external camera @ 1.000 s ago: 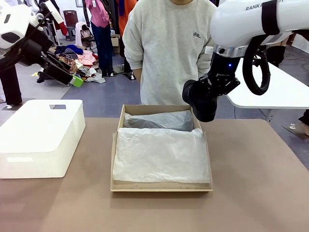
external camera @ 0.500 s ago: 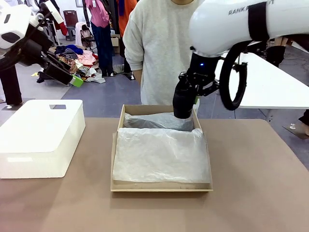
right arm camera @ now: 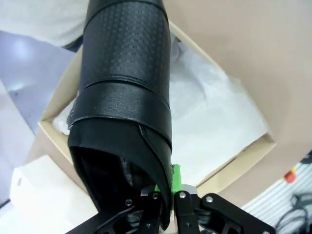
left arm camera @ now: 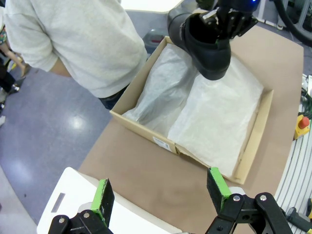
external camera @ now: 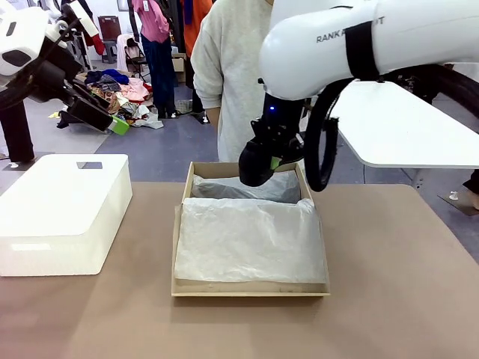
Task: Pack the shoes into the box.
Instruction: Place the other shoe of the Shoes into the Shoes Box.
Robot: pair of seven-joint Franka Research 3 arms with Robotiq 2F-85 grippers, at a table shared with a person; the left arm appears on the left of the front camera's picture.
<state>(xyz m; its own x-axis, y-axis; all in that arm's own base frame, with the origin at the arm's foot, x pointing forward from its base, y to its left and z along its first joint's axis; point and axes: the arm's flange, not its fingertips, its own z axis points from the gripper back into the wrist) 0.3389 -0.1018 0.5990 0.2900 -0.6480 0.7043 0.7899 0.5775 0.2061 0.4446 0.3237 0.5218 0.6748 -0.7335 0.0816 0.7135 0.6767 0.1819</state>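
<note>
One black shoe hangs over the far end of the tan cardboard box, with my right gripper shut on its heel rim. In the right wrist view the shoe points away from my gripper, toe over the white tissue paper lining the box. From the left wrist view I see the same shoe above the box. My left gripper is open and empty, raised at the far left. White tissue covers the box's inside.
A white rounded plastic box stands on the table's left side. A person in a grey sweatshirt stands right behind the cardboard box. A white table lies behind at the right. Brown tabletop spreads to the right and front.
My right arm has swung left with the shoe, from beyond the box's far right corner to over its far end. The left arm has not moved.
</note>
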